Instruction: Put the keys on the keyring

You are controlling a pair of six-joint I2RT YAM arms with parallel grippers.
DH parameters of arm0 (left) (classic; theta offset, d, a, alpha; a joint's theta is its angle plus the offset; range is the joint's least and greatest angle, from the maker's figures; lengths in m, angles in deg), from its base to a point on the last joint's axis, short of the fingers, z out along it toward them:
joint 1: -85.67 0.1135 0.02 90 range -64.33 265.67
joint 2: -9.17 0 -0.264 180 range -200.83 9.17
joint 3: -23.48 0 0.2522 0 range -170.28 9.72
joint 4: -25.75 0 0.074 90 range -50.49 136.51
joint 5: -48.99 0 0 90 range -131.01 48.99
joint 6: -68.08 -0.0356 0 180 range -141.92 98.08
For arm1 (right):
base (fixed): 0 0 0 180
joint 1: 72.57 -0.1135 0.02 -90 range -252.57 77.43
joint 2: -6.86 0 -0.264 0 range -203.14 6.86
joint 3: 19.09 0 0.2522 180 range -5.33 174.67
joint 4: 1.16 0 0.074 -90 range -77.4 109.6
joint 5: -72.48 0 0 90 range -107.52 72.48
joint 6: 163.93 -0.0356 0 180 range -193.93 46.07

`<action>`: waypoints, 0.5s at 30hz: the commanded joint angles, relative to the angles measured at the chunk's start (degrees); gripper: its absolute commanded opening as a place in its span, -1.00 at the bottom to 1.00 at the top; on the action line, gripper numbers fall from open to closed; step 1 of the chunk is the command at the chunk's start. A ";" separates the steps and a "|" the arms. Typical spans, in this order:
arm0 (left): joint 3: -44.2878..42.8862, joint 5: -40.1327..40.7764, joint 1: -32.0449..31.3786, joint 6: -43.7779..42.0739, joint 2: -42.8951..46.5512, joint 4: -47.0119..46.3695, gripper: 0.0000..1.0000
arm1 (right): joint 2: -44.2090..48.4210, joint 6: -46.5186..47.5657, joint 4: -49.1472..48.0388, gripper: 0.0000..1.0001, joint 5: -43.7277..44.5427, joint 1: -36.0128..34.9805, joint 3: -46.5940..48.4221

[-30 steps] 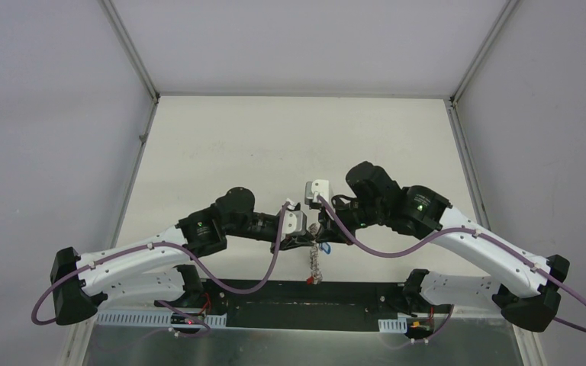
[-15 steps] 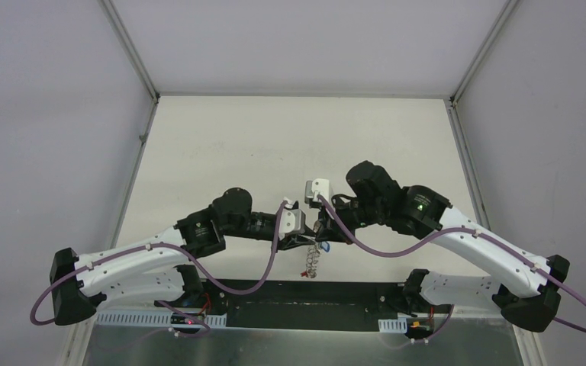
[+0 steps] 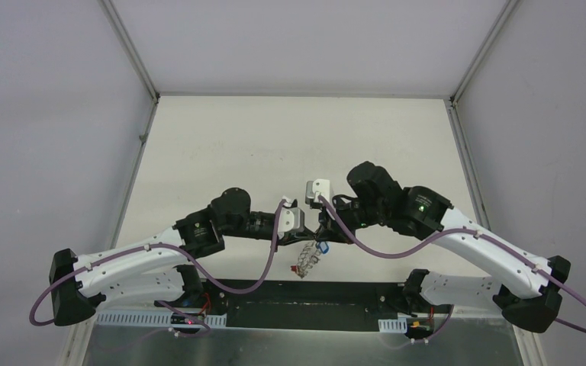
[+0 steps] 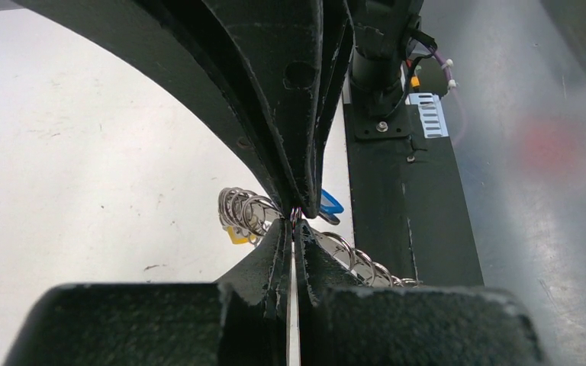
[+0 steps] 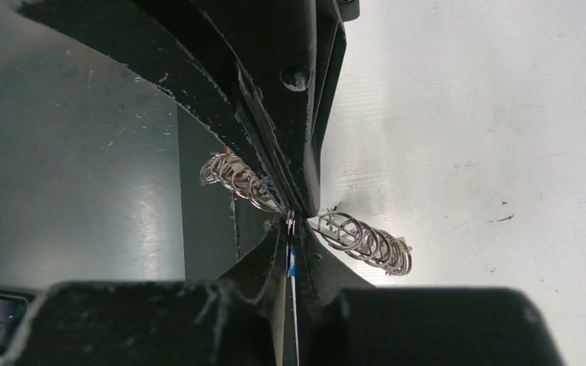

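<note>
Keyring chain (image 3: pixel 305 263) dangles from the left gripper (image 4: pixel 293 227), clamped shut on it. Right gripper (image 5: pixel 290 226), tip to tip, is clamped on the blue-tagged key (image 4: pixel 330 204).

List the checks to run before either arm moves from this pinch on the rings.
1. Left gripper shut: ok.
2. Right gripper shut: ok.
3. Both sets of fingertips meet at one spot, with the ring chain coiling out on either side: ok.
4. What each gripper actually pinches, a ring or a key: cannot tell, because the fingers hide the contact.
5. Blue-tagged key in view right beside the pinch: ok. Whether it is threaded onto a ring: cannot tell.
6. Yellow-tagged key in view under the left coil of rings: ok. Whether it is threaded on: cannot tell.
</note>
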 commanded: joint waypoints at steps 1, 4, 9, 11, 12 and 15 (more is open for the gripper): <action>-1.04 0.18 -0.65 0.66 0.43 -2.77 -1.00 | 2.71 -1.87 -6.02 -0.64 2.52 0.00 -0.52; -0.73 0.95 -0.61 1.75 0.88 -3.66 -1.00 | 4.94 -2.70 -8.63 -0.01 4.60 0.01 -2.12; 3.01 0.68 -0.61 2.61 3.53 -10.53 -1.00 | 8.66 -3.30 -11.18 0.27 3.78 0.10 -3.77; 4.90 0.37 -0.63 2.48 4.88 -14.08 -1.00 | 9.99 -3.82 -11.94 0.27 3.27 0.10 -4.42; 5.60 0.24 -0.69 2.26 5.59 -15.49 -1.00 | 10.81 -4.02 -12.61 0.26 2.82 0.17 -4.92; 7.17 -0.04 -0.61 1.46 7.53 -19.31 -1.00 | 13.98 -4.50 -15.78 0.21 -0.51 0.44 -7.03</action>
